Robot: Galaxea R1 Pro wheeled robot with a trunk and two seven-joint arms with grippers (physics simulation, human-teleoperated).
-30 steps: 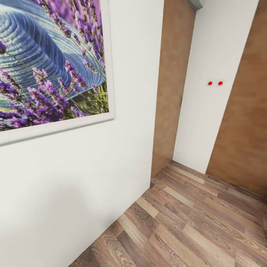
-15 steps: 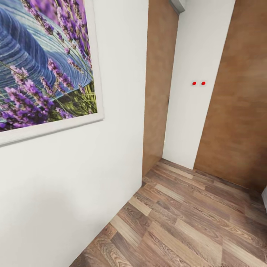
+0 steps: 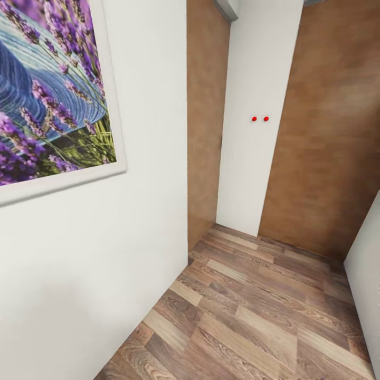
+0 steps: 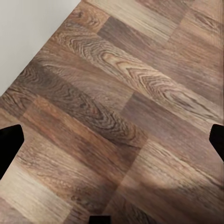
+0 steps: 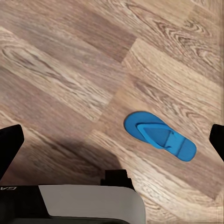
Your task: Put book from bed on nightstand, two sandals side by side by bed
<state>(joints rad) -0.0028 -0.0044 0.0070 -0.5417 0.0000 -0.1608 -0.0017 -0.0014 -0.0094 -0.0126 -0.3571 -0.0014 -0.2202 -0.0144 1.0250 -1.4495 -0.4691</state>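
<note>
Head forward-down; wrists over floor (image 4: 116,116)

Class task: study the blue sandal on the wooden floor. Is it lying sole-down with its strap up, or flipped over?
Sole-down. The sandal lies flat on the floor, its thong strap visible on top.

- Left tool (image 4: 112,140): its two dark fingertips (image 4: 9,140) sit at opposite edges of the left wrist view, spread wide apart with nothing between them, pointing downward.
- Right tool (image 5: 112,140): fingertips (image 5: 9,142) likewise spread wide, nothing gripped, pointing downward; a white and dark part of the robot's body (image 5: 88,203) lies below it.
</note>
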